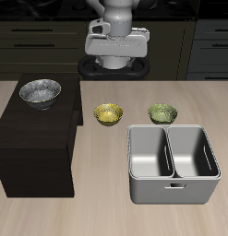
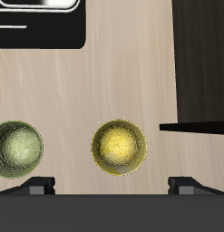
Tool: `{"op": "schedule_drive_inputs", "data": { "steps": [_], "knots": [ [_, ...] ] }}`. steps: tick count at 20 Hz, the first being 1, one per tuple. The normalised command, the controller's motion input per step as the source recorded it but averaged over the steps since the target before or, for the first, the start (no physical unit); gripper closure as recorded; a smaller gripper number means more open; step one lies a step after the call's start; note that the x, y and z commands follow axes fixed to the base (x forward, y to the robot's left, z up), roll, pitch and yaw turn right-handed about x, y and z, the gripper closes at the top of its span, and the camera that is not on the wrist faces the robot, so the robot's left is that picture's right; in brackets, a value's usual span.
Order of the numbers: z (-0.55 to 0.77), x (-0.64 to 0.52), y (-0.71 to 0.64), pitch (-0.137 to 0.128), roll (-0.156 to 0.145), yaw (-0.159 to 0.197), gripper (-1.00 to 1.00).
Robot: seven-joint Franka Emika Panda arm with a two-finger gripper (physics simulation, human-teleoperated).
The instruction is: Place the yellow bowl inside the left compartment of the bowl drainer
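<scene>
The yellow bowl (image 1: 109, 114) sits upright on the wooden table, behind the bowl drainer (image 1: 173, 187) and apart from it. In the wrist view the yellow bowl (image 2: 119, 146) shows its glossy patterned inside. My gripper (image 1: 115, 55) hangs high near the robot's base, well above and behind the bowl. The gripper (image 2: 112, 186) is open, both fingertips (image 2: 36, 187) spread wide with nothing between them. The drainer is a grey tub with two deep wells, and its left compartment (image 1: 149, 152) holds nothing.
A small green bowl (image 1: 162, 112) (image 2: 17, 148) stands beside the yellow one, also behind the drainer. A larger silver-grey bowl (image 1: 40, 92) rests on a low dark cabinet (image 1: 32, 147) (image 2: 200, 54) beside the yellow bowl.
</scene>
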Motion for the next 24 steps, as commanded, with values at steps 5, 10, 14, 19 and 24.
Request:
{"op": "schedule_drive_inputs", "data": {
  "steps": [5,10,14,19,24],
  "knots": [
    [-0.35,-0.12,0.11,0.009,0.016,-0.038,-1.00],
    [-0.33,-0.14,0.14,-0.067,-0.005,0.030,-1.00],
    [-0.27,-0.02,0.01,0.000,-0.036,-0.034,-1.00],
    [-0.45,-0.10,0.02,0.009,-0.012,-0.012,-1.00],
    [-0.30,0.04,0.06,0.022,0.013,0.008,-1.00]
  ]
}}
